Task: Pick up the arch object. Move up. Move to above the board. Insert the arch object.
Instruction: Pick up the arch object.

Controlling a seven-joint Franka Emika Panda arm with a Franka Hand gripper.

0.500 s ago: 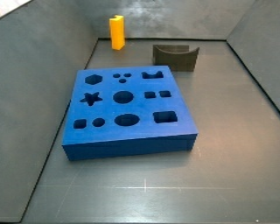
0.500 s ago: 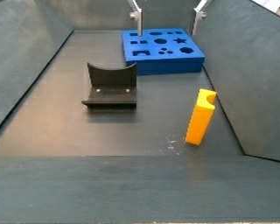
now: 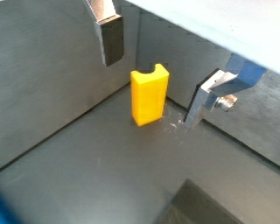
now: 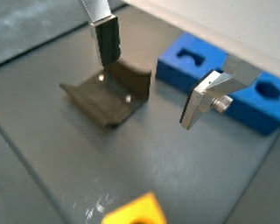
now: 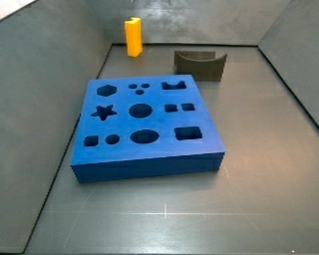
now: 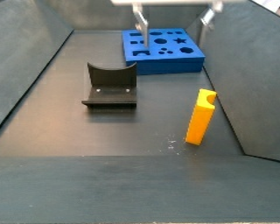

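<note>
Orange-yellow and upright, the arch object (image 3: 150, 94) stands on the grey floor (image 6: 108, 131) close to a side wall, untouched; in a side view (image 6: 199, 116) it sits on the right, nearer than the board (image 6: 164, 50). The gripper (image 3: 160, 66) hangs high above the floor with its silver fingers (image 3: 111, 35) spread wide and nothing between them. In a wrist view the arch object shows in the gap between the fingers but well below them. In a side view only the fingertips (image 6: 139, 17) show at the far top edge, above the board. The dark fixture (image 6: 109, 85) stands left of the arch object, well apart from it.
</note>
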